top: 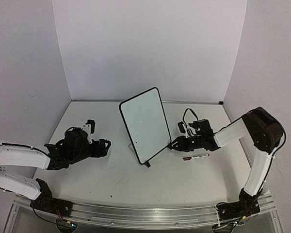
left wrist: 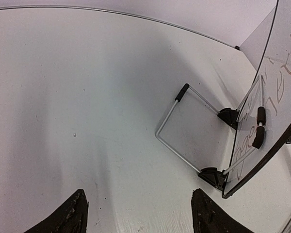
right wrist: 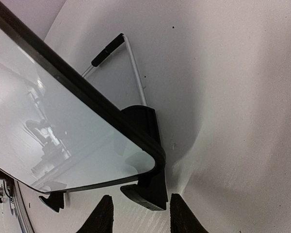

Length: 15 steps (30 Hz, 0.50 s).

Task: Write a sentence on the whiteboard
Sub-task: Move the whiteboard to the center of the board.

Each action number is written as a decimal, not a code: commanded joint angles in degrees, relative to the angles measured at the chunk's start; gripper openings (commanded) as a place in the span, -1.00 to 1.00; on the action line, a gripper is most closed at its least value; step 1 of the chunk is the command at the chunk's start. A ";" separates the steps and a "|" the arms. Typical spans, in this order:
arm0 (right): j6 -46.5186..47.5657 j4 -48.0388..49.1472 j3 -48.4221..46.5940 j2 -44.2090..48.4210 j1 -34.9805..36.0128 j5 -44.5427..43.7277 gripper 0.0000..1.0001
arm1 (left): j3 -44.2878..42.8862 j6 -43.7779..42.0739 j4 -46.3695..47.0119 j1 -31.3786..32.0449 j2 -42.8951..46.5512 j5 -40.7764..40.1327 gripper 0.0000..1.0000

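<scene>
The whiteboard [top: 145, 124] stands tilted in the middle of the table on two black feet, and its face looks blank from above. In the left wrist view its back [left wrist: 276, 73] carries faint reddish handwritten strokes [left wrist: 280, 87]. I cannot read them or tell whether they are the sentence. My right gripper [top: 173, 144] is low at the board's right bottom corner. Its jaws [right wrist: 141, 199] straddle one black foot [right wrist: 150, 187], with a thin gap on each side. My left gripper [top: 105, 145] hovers left of the board, open and empty [left wrist: 138, 194].
A marker [top: 195, 157] lies on the table just beside the right gripper. A wire stand [left wrist: 172, 145] juts out behind the board. A loose black cable [top: 186, 116] loops behind the right wrist. White walls close in the back and sides.
</scene>
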<state>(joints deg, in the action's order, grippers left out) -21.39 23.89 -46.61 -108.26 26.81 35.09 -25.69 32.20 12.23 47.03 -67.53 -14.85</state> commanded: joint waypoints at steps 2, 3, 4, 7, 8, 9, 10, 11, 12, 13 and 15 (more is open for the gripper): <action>-0.04 2.11 -1.43 -0.94 0.63 1.39 -0.33 | -0.60 1.86 0.83 -0.27 -0.36 -1.39 0.44; -0.02 2.11 -1.23 -0.84 0.73 1.50 -0.34 | -0.53 1.93 0.73 -0.27 -0.42 -1.49 0.44; -0.05 2.08 -1.07 -0.67 0.78 1.55 -0.36 | -0.48 1.98 0.58 -0.27 -0.41 -1.50 0.45; -0.05 2.12 -0.62 -0.30 1.08 1.88 -0.42 | -0.36 2.05 0.08 -0.24 -0.42 -1.65 0.45; -0.04 2.12 -0.55 -0.21 1.21 1.98 -0.43 | -0.34 2.07 -0.06 -0.26 -0.41 -1.74 0.45; -0.05 2.12 -0.50 -0.13 1.42 2.08 -0.43 | -0.26 2.07 -0.23 -0.27 -0.41 -1.84 0.45; -0.06 2.10 -0.49 -0.03 1.51 2.16 -0.43 | -0.26 2.09 -0.34 -0.26 -0.43 -1.86 0.45; -0.11 2.06 -0.41 0.13 1.63 2.18 -0.43 | -0.31 2.15 -0.47 -0.25 -0.50 -1.94 0.45; -0.17 2.04 -0.31 0.22 1.81 2.18 -0.43 | -0.27 2.21 -0.57 -0.26 -0.59 -2.00 0.46; -0.23 2.03 -0.16 0.37 1.99 2.18 -0.43 | -0.26 2.29 -0.65 -0.27 -0.60 -2.02 0.46; -0.30 2.03 0.17 0.73 2.29 2.09 -0.43 | -0.27 2.47 -0.76 -0.26 -0.61 -2.11 0.46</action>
<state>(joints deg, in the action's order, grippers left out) -21.52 23.99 -46.61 -108.55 27.72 35.44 -25.67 33.59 12.13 47.03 -67.59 -15.29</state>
